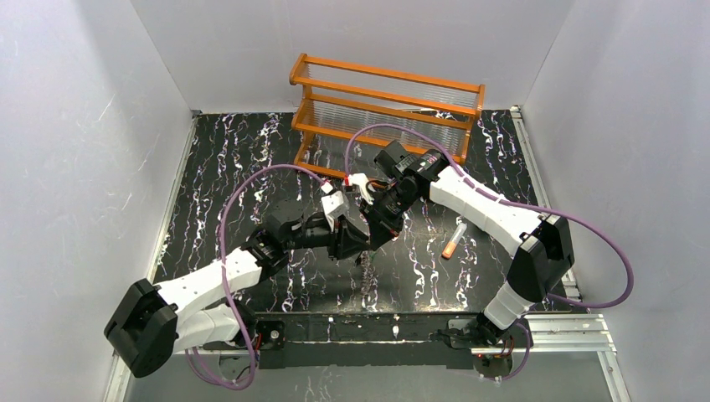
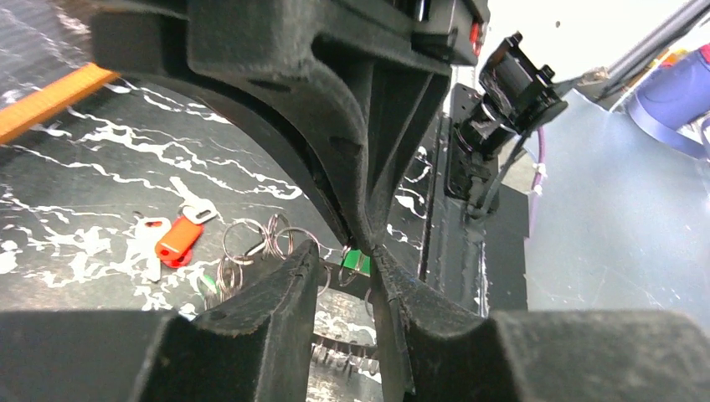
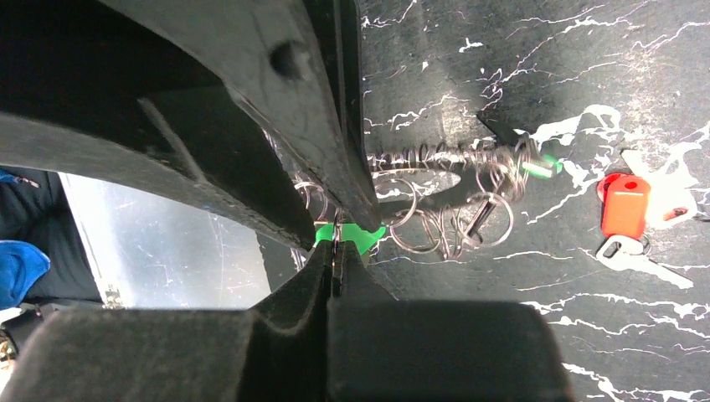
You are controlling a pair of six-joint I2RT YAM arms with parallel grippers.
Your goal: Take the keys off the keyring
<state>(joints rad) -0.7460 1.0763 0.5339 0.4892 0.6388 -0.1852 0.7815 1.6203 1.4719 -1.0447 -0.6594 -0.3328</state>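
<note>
The two grippers meet over the middle of the table, the left gripper point(image 1: 353, 241) against the right gripper point(image 1: 369, 240). The toothed dark keyring point(image 1: 364, 261) hangs just below them. My right gripper point(image 3: 336, 247) is shut on a thin silver ring beside a green key point(image 3: 362, 237) at the ring bundle. In the left wrist view my left gripper point(image 2: 345, 255) stands narrowly open, and that green key point(image 2: 357, 260) sits at its tips. The keyring point(image 2: 343, 348) shows through the gap. A red key point(image 2: 178, 239) lies loose on the table. Another green key point(image 3: 546, 165) hangs at the far side of the keyring point(image 3: 419, 156).
An orange wooden rack point(image 1: 385, 105) stands at the back of the table. A clear tube with an orange cap point(image 1: 455, 240) lies to the right of the grippers. Several thin silver split rings point(image 2: 251, 240) dangle beside the keyring. White walls close in the black marbled tabletop point(image 1: 234, 167).
</note>
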